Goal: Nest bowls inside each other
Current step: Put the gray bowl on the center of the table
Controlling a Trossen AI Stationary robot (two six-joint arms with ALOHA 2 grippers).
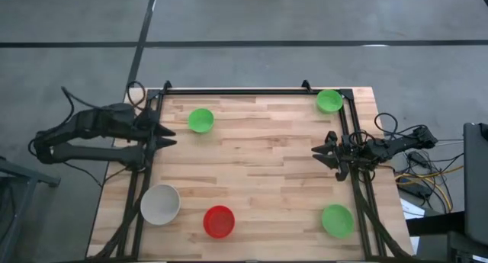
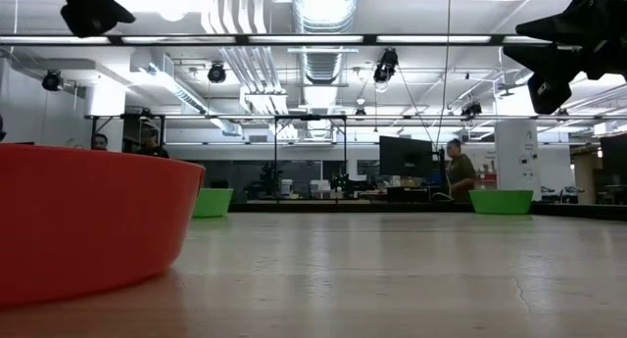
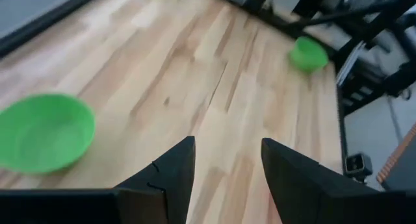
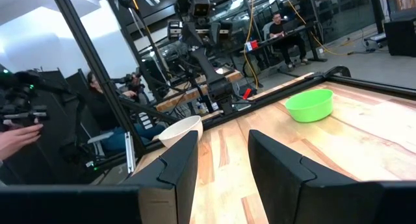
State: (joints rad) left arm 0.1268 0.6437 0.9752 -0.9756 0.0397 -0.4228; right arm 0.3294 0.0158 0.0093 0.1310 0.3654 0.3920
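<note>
Red bowl [image 2: 88, 225] fills my low view's near edge; overhead it sits beside the off-white bowl [image 1: 160, 204] at the table's [image 1: 267, 171] front. Only the high view shows all three green bowls [image 1: 201, 120] apart: two at the back, one front right. Left gripper [image 1: 169, 137] and right gripper [image 1: 316, 152] hover at opposite edges, jaws parted, empty. Right wrist alone catches seated people [image 4: 286, 36].

- Left arm folded, raised at the table's left edge, forearm level, pointing inward.
- Left gripper [image 1: 166, 137] just over that edge; fingers [image 3: 170, 178] parted, nothing between them.
- Right arm stretched in from the right edge, also raised.
- Right gripper [image 1: 321, 153] over the right rail; fingers [image 4: 175, 165] spread, empty.
- Height above the surface hard to judge, probably raised.
</note>
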